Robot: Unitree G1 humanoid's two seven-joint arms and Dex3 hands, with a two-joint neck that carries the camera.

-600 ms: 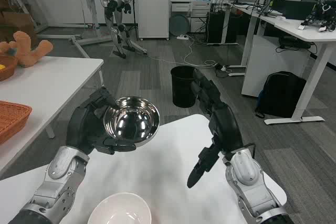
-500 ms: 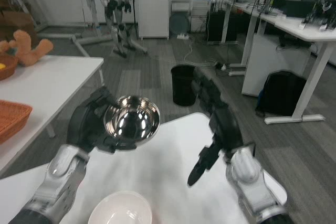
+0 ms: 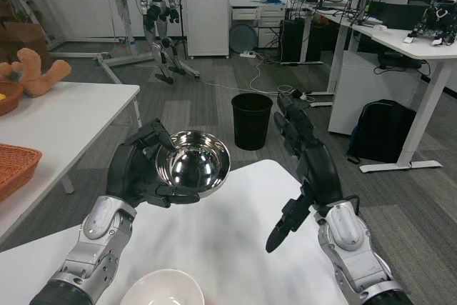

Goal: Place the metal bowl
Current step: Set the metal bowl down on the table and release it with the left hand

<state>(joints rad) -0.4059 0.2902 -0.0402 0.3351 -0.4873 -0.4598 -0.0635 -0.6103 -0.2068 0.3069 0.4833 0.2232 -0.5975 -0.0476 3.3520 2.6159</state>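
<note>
The white bench [image 3: 235, 241] fills the near ground; a second white bench [image 3: 64, 116] at the left carries a woven orange basket [image 3: 14, 166]. Above the bench's far left part, the left hand [image 3: 139, 173] grips the shiny round metal bowl [image 3: 193, 163], fingers [image 3: 171, 194] curled under its rim; nothing lies inside it. The right hand [image 3: 307, 169] hangs spread and holds nothing. A white bowl [image 3: 161, 291] sits near. The view has shifted; the metal bowl now shows slightly further right. A black bin [image 3: 251, 119] stands beyond.
</note>
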